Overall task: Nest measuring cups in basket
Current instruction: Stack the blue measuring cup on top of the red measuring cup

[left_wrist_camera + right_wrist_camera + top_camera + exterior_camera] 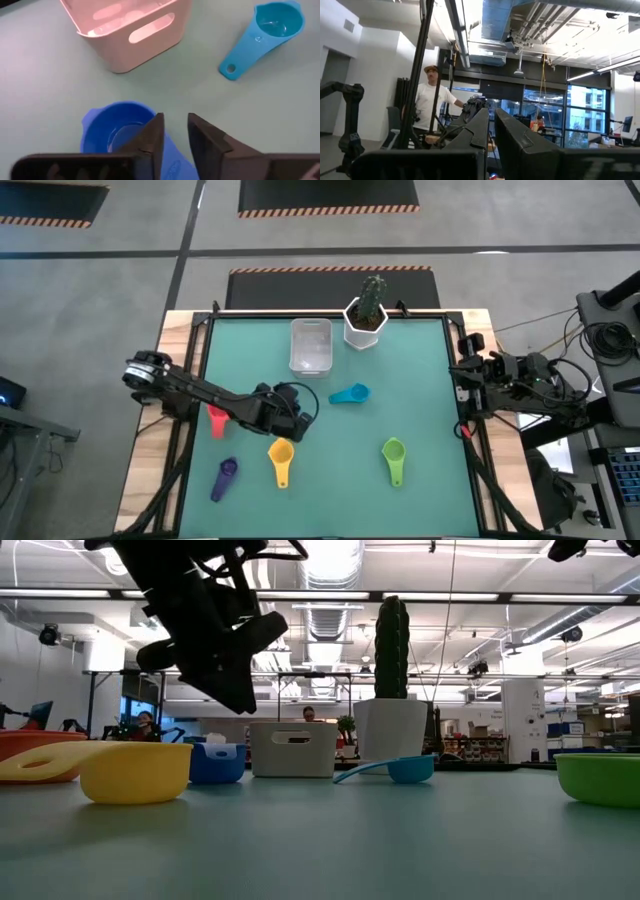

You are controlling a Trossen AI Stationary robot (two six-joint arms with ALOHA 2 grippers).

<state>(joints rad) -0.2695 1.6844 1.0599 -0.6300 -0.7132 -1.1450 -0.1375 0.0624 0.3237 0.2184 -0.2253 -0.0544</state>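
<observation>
My left gripper (175, 131) hovers over the blue cup (116, 131), its fingers slightly apart above the cup's handle (175, 162). The low view shows the left gripper (240, 690) raised clear of the blue cup (215, 762), which stands on its base. The clear basket (310, 345) sits just beyond on the far side. The teal cup (350, 394), red cup (217, 420), yellow cup (282, 458), purple cup (224, 478) and green cup (394, 455) lie on the mat. No orange cup shows. My right gripper (491, 117) waits shut at the table's right edge (470, 370).
A white hexagonal pot with a cactus (365, 320) stands at the far edge, right of the basket. Open green mat lies between the teal and green cups and along the right side. A person (432, 100) stands in the room beyond the table.
</observation>
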